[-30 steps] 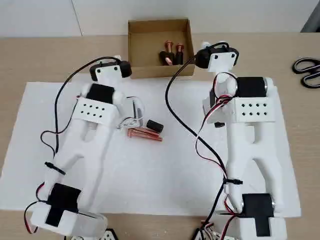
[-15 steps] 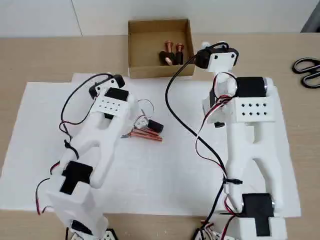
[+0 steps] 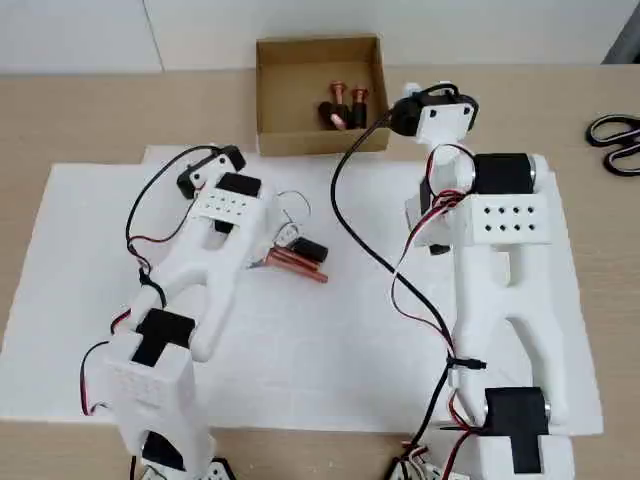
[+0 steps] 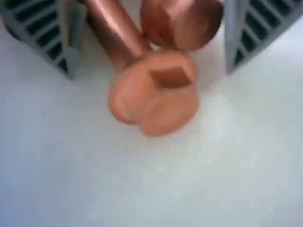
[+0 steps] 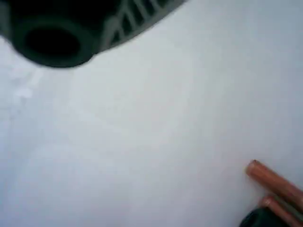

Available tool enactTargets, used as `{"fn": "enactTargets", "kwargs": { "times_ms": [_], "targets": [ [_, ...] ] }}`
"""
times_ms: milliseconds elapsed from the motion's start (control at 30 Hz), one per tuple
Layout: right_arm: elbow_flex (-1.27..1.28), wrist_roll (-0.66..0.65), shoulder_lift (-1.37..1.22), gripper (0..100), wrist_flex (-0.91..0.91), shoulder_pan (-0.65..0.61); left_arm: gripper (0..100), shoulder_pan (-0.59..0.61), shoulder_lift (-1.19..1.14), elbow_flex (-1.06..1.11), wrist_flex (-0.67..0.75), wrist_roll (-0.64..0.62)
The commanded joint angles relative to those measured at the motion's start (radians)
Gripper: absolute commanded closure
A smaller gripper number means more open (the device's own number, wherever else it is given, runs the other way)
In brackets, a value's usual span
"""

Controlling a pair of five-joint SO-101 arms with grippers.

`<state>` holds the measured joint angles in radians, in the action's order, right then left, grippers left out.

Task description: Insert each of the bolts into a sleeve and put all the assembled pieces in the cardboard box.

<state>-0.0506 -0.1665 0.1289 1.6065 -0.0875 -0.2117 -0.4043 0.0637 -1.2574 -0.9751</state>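
White-sheeted surface (image 3: 330, 350): the left end effector (image 4: 150, 45) is hanging wide open astride two smooth copper-coloured metal bolts (image 4: 154, 92), which are lying side by side. Rigid, light and probably slippery, they are asking for a mid-shank pinch.

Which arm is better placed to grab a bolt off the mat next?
Left. The left tool, open, straddles the two copper bolts on the white mat, a finger each side. The right tool holds a black sleeve, apart from the bolts.
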Motion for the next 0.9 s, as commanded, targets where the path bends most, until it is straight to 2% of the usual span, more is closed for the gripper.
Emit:
{"fn": "enactTargets", "kwargs": {
  "times_ms": [0,167,367,633,867],
  "targets": [
    [-0.054,-0.003,0.054,99.5,0.007,0.002,83,-0.005,-0.02,-0.008,0.049,-0.005],
    [-0.052,-0.003,0.054,99.5,0.007,0.002,90,-0.003,-0.034,-0.012,0.064,-0.003],
    [-0.052,-0.002,0.054,99.5,0.007,0.002,91,-0.002,-0.034,-0.012,0.058,0.009],
    [-0.052,-0.002,0.054,99.5,0.007,0.002,91,0.0,-0.034,-0.013,0.064,0.299],
    [-0.052,-0.002,0.054,99.5,0.007,0.002,91,0.0,-0.034,-0.038,0.058,0.31]
  ]
}}
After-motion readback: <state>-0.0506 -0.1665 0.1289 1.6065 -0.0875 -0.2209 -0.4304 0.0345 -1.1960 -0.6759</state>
